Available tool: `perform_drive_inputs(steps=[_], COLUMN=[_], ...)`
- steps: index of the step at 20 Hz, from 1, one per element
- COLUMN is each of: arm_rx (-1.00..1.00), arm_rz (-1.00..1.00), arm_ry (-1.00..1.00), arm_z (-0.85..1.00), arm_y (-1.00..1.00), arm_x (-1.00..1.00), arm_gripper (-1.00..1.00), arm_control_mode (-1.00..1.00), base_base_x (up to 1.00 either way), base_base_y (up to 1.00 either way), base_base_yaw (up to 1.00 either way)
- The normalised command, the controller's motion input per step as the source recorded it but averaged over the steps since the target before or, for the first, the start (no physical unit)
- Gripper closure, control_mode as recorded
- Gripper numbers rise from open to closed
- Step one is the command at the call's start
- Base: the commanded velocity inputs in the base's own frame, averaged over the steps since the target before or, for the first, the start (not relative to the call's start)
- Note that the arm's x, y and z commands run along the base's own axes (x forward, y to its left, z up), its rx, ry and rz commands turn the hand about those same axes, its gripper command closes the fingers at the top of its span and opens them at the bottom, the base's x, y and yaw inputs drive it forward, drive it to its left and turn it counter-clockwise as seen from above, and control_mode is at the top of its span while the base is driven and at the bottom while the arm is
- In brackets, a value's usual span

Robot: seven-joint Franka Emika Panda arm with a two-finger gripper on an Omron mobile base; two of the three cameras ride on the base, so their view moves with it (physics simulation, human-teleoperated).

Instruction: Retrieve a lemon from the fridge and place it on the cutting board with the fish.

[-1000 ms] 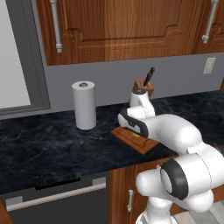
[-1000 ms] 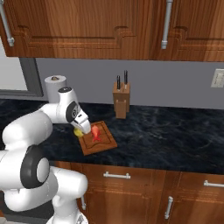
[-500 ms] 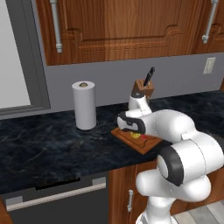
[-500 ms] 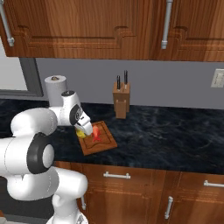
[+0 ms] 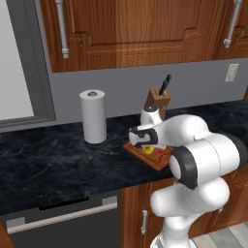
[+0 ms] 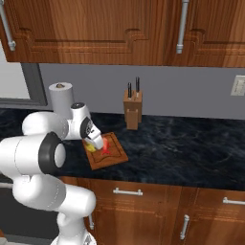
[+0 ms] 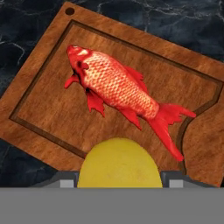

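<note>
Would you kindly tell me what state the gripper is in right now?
Gripper: shut on the lemon, held between its fingers above the cutting board, beside the fish.

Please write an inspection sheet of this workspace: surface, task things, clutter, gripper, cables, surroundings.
Surface: dark marbled counter.
Board: reddish-brown board flat on the counter, in front of the knife block.
Fish: red fish lying on the board.
Lemon: yellow lemon between the gripper's fingertips, over the board's near edge, beside the fish; whether it rests on the board, cannot tell.
Clutter: paper towel roll upright; knife block near the wall.
Gripper: gripper shut on the lemon, low over the board.
Cables: nothing seen.
Surroundings: wooden cabinets above; wall socket; drawers below the counter.
</note>
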Motion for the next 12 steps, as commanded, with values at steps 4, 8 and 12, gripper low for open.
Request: perform_drive_inputs(steps=[4,8,12], arm_rx=[0.0,0.0,0.0], arm_rz=[0.0,0.0,0.0], arm_ry=[0.0,0.0,0.0], arm_z=[-0.11,-0.01,-0.11], arm_y=[-0.01,0.0,0.0], arm_x=[0.21,0.09,0.01], arm_gripper=[1.0,1.0,1.0], arm_control_mode=[-1.0,-1.0,-1.0], base_base_x=[0.0,0.0,0.0], base_base_y=[0.0,0.0,0.0], base_base_yaw=[0.0,0.0,0.0])
